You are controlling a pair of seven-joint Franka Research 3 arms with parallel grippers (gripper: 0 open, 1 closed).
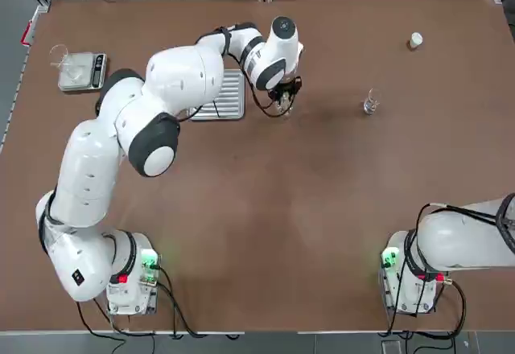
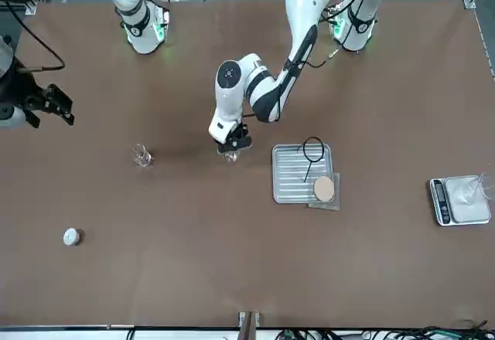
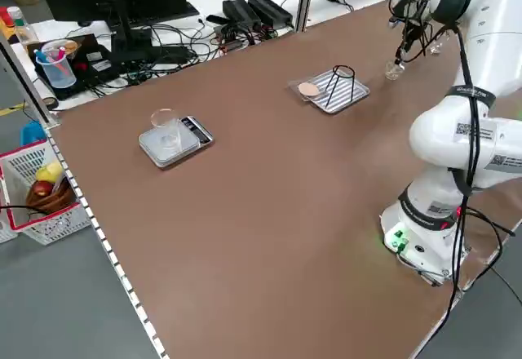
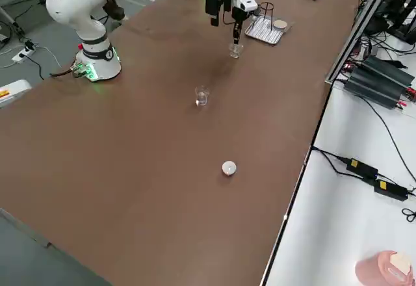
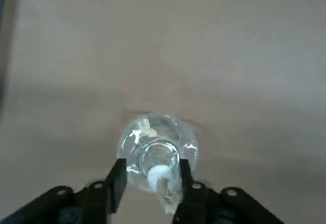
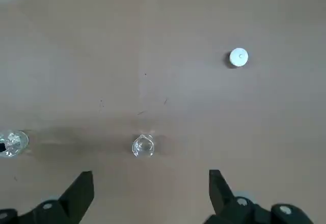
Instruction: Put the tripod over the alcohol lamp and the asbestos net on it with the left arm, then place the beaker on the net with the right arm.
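1. The right gripper [image 6: 147, 193] hangs parked above the near right part of the table [image 1: 265, 233], its fingers spread wide with nothing between them.
2. The beaker [image 1: 370, 104] stands alone out in front of it, right of centre, well apart from everything else.
3. The left gripper [image 1: 284, 100] reaches to mid-table and points down over the alcohol lamp [image 5: 158, 152]. The lamp sits on the table surface, and the fingers flank its narrow top – whether they press on it or stand just clear I cannot tell.
4. Just left of the lamp lies a ribbed silver tray [image 2: 290, 178]. The tripod [image 2: 312, 151] stands on it, and the asbestos net [image 2: 324, 190] rests on its far corner – partly over the edge.
5. Farther off, a small white capped bottle [image 1: 415, 40] stands at the far right, and a scale [image 1: 82, 71] with a clear cup [image 3: 165, 126] on it at the far left.
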